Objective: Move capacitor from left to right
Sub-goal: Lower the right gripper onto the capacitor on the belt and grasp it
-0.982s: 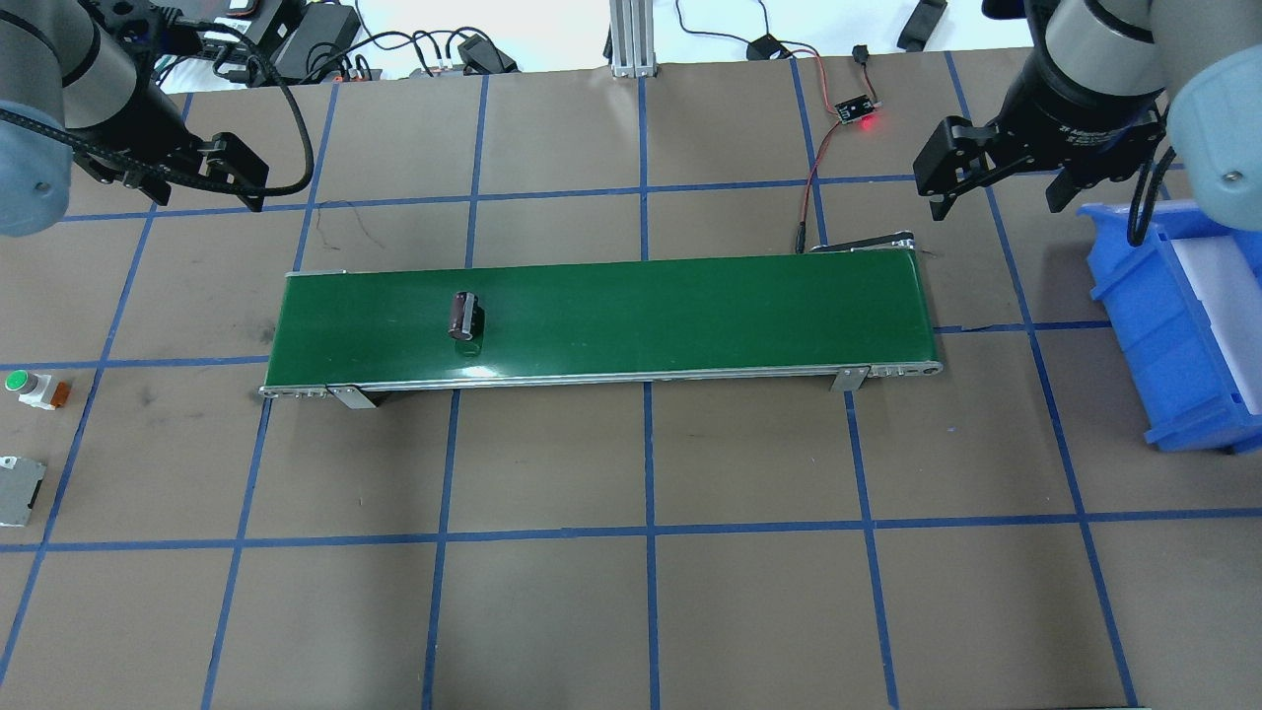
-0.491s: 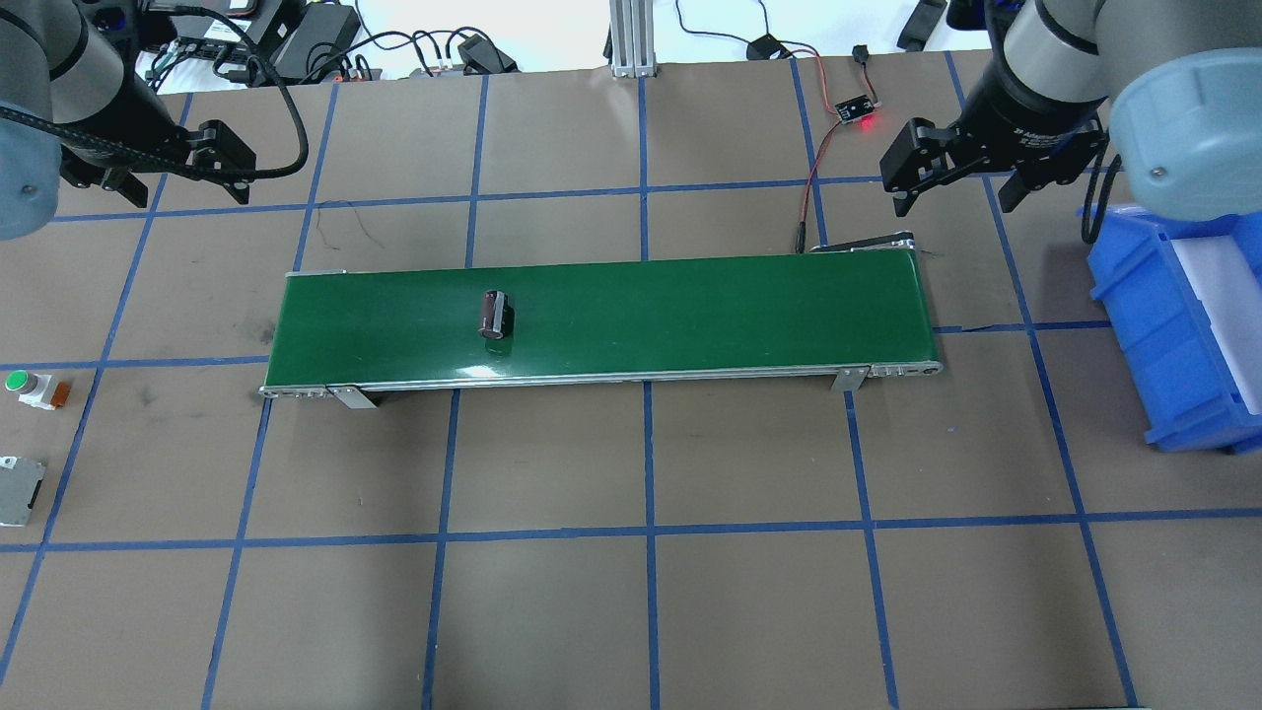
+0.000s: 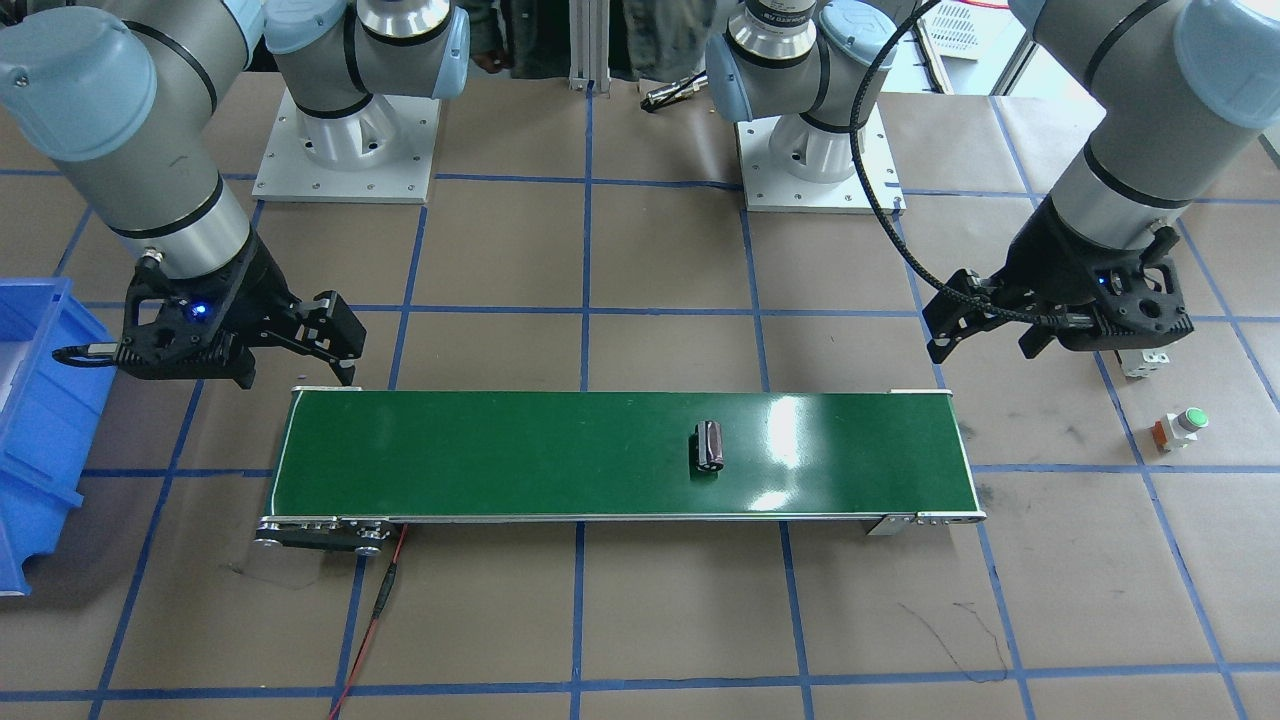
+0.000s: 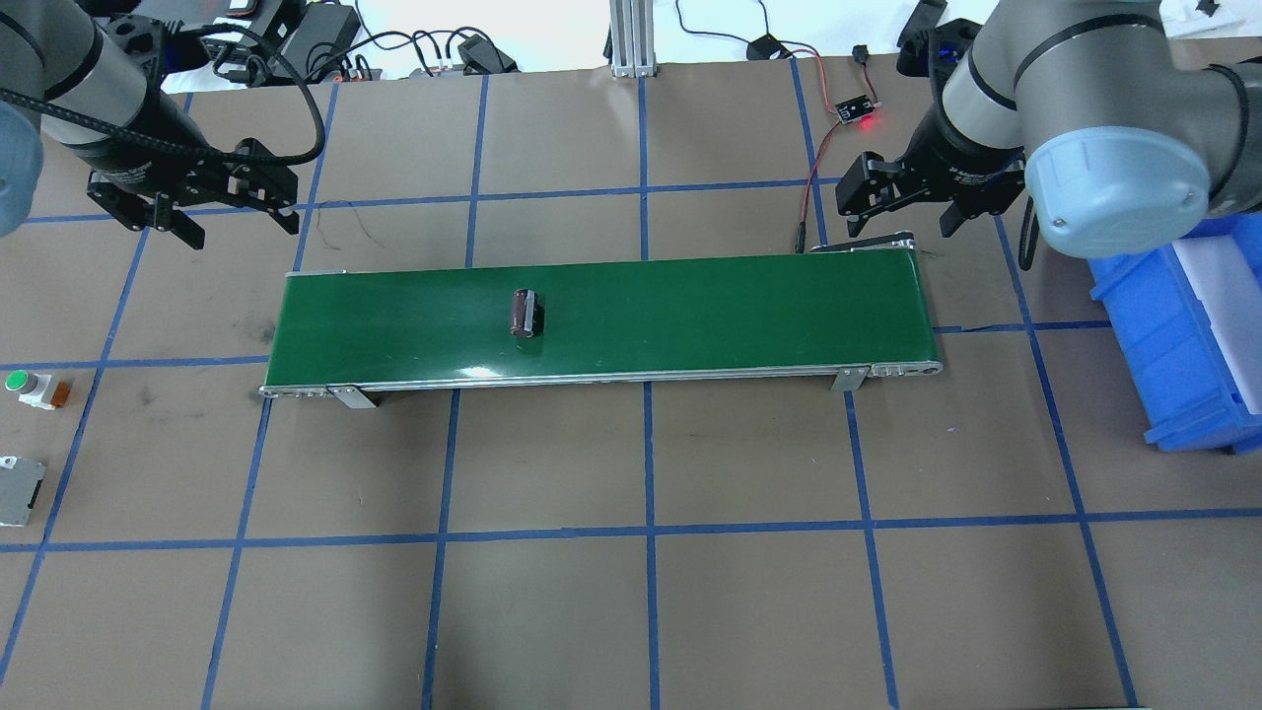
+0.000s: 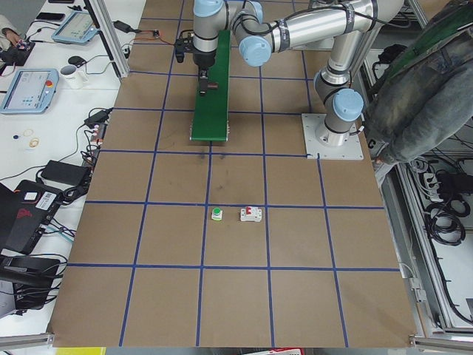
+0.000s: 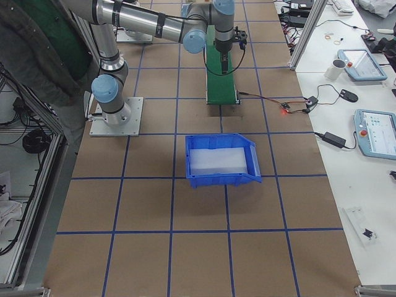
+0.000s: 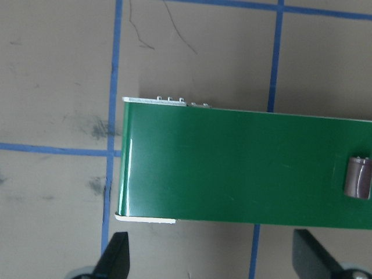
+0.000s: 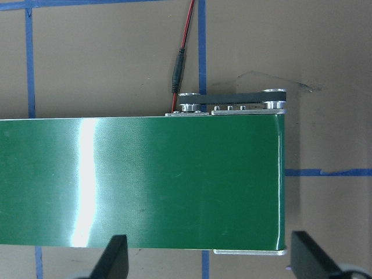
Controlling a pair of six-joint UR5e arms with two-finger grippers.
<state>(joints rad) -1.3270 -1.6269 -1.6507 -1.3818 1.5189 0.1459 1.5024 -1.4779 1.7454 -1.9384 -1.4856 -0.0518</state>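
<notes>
My left gripper [image 4: 240,223] hangs unclenched and empty, fingers spread wide, over the brown paper-covered table [image 4: 631,611] just behind the left end of the long green conveyor belt [image 4: 690,316]. My right gripper [image 4: 902,219] is likewise spread and holds nothing, at the belt's right end.

The small dark maroon cylindrical capacitor [image 4: 524,315] lies on its side on the belt, left of the belt's middle and well apart from both grippers. My left wrist camera catches it only at the picture's right edge, partly cut off. My right wrist camera takes in just the belt's right end, with its rollers and a thin red wire [image 8: 185,40] running to a black plug, a detail the overhead view gives only small.

From overhead, the blue plastic bin [image 4: 1163,325] is cut off at the right edge; the right-side view shows it whole, with a white sheet [image 6: 216,161] lying inside. The white boxy circuit breaker [image 5: 250,214] is clipped at the overhead view's left edge and half hidden behind my left gripper in the front view. It shows whole only in the left-side view, just beside the green-topped push button [image 5: 216,214].
</notes>
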